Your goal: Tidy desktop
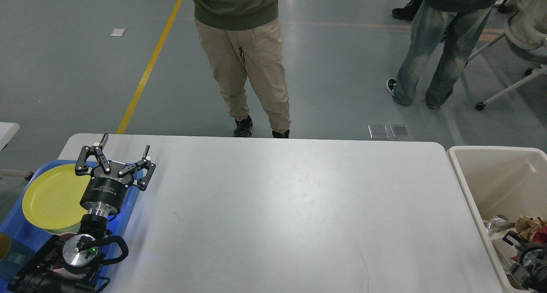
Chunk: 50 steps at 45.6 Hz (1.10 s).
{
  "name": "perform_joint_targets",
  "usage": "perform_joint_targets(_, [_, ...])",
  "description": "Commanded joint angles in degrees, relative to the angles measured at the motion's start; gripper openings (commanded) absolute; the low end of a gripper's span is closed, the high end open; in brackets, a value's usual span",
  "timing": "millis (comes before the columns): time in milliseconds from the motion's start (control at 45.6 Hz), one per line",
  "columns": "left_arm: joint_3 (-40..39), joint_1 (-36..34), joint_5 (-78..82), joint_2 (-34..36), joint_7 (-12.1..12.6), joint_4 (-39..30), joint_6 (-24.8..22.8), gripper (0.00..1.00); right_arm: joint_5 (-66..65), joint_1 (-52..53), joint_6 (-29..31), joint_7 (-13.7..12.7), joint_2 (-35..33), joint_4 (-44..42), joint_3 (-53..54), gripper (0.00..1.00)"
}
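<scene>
The desktop (290, 216) is a wide white tabletop with nothing lying on its bare surface. My left gripper (125, 144) hovers over its left edge, open, with nothing between its fingers. Beneath that arm a yellow plate (47, 199) rests in a blue tray (15, 231). My right gripper (523, 259) shows only as a small dark part at the bottom right, low inside the beige bin (474, 199); its fingers cannot be told apart.
Crumpled paper and other rubbish (527, 222) lie in the bin. A person in beige trousers (245, 71) stands at the table's far edge. Another person in jeans (436, 54) and a wheeled chair (523, 32) are at the back right.
</scene>
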Motion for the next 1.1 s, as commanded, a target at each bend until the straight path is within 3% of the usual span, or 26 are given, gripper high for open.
perform_joint_targets(0, [0.0, -0.01, 0.0, 0.0, 0.0, 0.0, -0.01, 0.96, -0.02, -0.07, -1.33, 0.12, 0.16, 0.25, 0.06, 1.0])
perform_joint_targets(614, [0.0, -0.01, 0.0, 0.0, 0.0, 0.0, -0.02, 0.96, -0.02, 0.54, -1.15, 0.21, -0.63, 0.77, 0.06, 1.0])
perform_joint_targets(768, [0.0, -0.01, 0.0, 0.0, 0.0, 0.0, -0.01, 0.96, 0.07, 5.72, -0.54, 0.47, -3.0, 1.3, 3.31, 1.0])
perform_joint_targets(899, [0.0, -0.01, 0.0, 0.0, 0.0, 0.0, -0.01, 0.96, 0.15, 9.24, 0.43, 0.56, -6.87, 4.46, 15.24, 1.0])
perform_joint_targets(1075, [0.0, -0.01, 0.0, 0.0, 0.0, 0.0, -0.1, 0.96, -0.11, 12.67, 0.7, 0.65, -7.66, 6.22, 51.26, 1.0])
